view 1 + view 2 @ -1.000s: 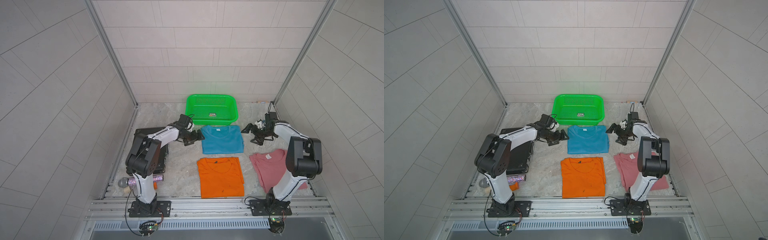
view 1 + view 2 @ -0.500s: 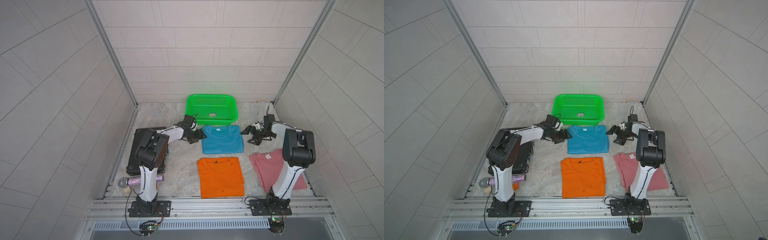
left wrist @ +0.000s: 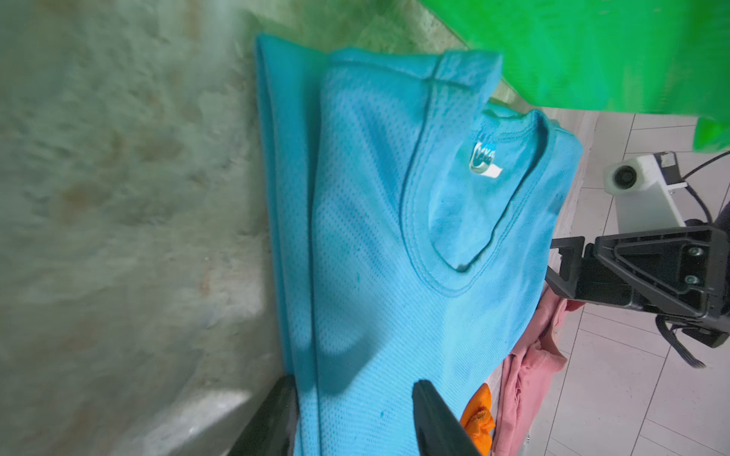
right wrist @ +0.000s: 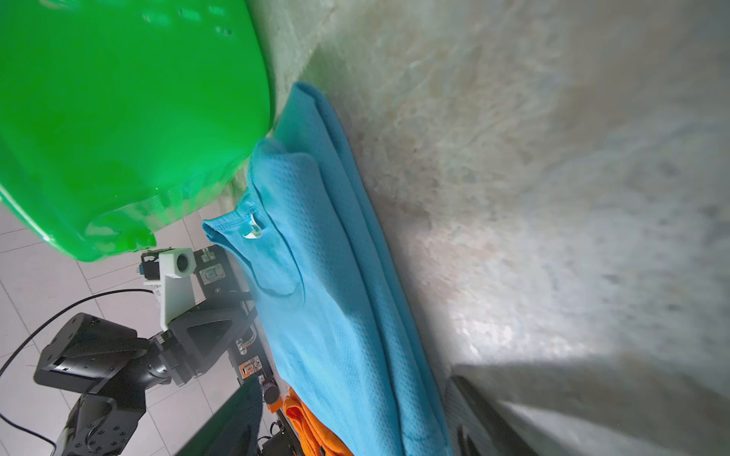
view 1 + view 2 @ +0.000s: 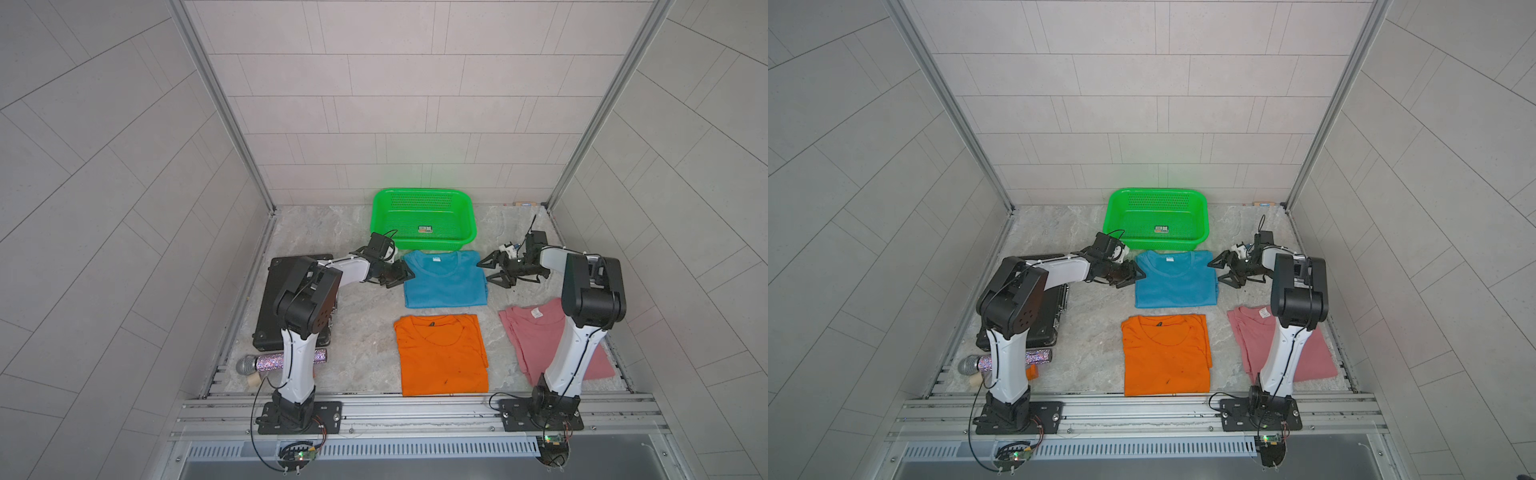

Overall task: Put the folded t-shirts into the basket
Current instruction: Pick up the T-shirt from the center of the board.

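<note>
Both arms have just moved in on the blue tee (image 5: 444, 280), one on each side. The left gripper (image 5: 402, 275) now has its jaws around the tee's left edge. They are closer together than a moment ago, but in the left wrist view there is still a gap, with the cloth in between. The right gripper (image 5: 487, 273) is at the tee's right edge. Its jaws have closed a little too, but they are still open, and nothing is squeezed yet.

I think this means the blue tee goes first, and the two arms will pinch it and lift it together.

The blue tee lies flat on the counter (image 5: 357, 332), just in front of the basket (image 5: 415, 199). The basket sits in the middle of the back edge, with no tee in it.

There are three tees: the blue one, an orange tee (image 5: 442, 359) at the front edge, and a pink tee (image 5: 532, 332) near the front right corner. There is one basket, one black case (image 5: 272, 299) by the left edge, and one microphone (image 5: 266, 363) at the front left corner.
</note>
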Robot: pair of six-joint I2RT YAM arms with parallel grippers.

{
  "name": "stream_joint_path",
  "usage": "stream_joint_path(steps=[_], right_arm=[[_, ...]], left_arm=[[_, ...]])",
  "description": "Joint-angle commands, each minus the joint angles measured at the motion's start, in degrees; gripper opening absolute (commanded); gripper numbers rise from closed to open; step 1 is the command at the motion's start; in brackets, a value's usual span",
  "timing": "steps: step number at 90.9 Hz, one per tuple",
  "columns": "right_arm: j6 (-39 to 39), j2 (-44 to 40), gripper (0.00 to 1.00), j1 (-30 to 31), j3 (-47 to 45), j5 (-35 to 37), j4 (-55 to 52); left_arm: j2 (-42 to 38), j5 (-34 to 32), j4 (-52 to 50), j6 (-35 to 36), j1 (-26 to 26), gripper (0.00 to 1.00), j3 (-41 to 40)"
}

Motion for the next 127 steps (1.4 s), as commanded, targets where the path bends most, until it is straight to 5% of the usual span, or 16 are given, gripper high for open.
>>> stream_joint_path(steps=[1,37,71,98,127], right_arm=[[0.08,2.51,0.75,0.14,-2.02,1.46,1.48],[1.08,3.03,0.68,0.78,-3.25,-0.26,4.76],[1.84,3.78,0.31,1.39,-3.10,-1.96,6.68],[3.33,3.14,0.05,1.66,-3.85,-2.15,7.67],[12.67,-0.61,0.04,9.37,-8.33,1.58,15.22]], left_arm=[[-1.15,-3.22,-1.93,1.03,-0.30,0.47,-1.68],[0.75,-4.58,-4.10,1.21,-0.37,0.42,-0.50],[2.44,-4.65,-4.66,1.56,-0.37,0.33,-0.18],[1.45,-5.97,-7.96,4.38,0.79,0.14,0.39],[-1.51,-1.07,-11.05,10.03,6.89,0.05,-4.41]])
